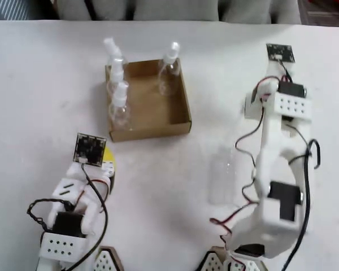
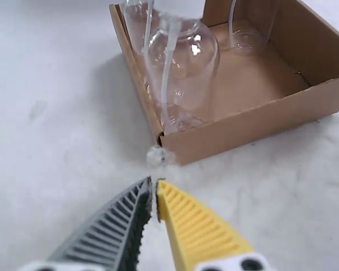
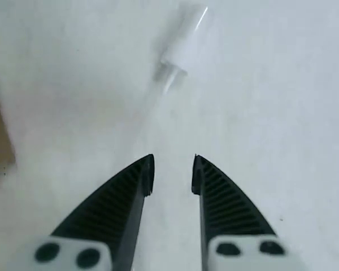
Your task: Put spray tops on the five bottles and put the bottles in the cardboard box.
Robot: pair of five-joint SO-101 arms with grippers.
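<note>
- Left gripper (image 2: 154, 189): closed, grey and yellow tips touching, nothing between them. It sits low over the table (image 1: 39, 84), pointing at the near left corner of the box (image 1: 150, 129) and just short of it.
- Small pale scrap (image 2: 158, 155) on the table at that corner, touching the cardboard — can't tell what it is.
- The box is open-topped and sits mid-table beyond the left arm, well apart from the right arm.
- Four bottles stand upright in the box, each with a white spray top on.
- Three of them line the left wall: near bottle (image 1: 120, 110), mid bottle (image 1: 117, 73), far bottle (image 1: 111, 53). They are close together, near and mid apparently touching.
- In the left wrist view, the near bottle's dip tube shows through the clear body.
- Fourth bottle (image 1: 169, 73) stands at the far right corner of the box, apart from the other three.
- Loose bottle (image 1: 222, 172) lies on its side on the table, outside the box, between the arms and just beside the right arm. It looks uncapped, but it's too faint to be sure.
- Right gripper (image 3: 172, 169): black jaws slightly apart, gripping nothing, only bare table under them.
- Spray top (image 3: 183, 36) lies on the table ahead of the right gripper's tips — not touching them. Its dip tube trails back toward the gripper.
</note>
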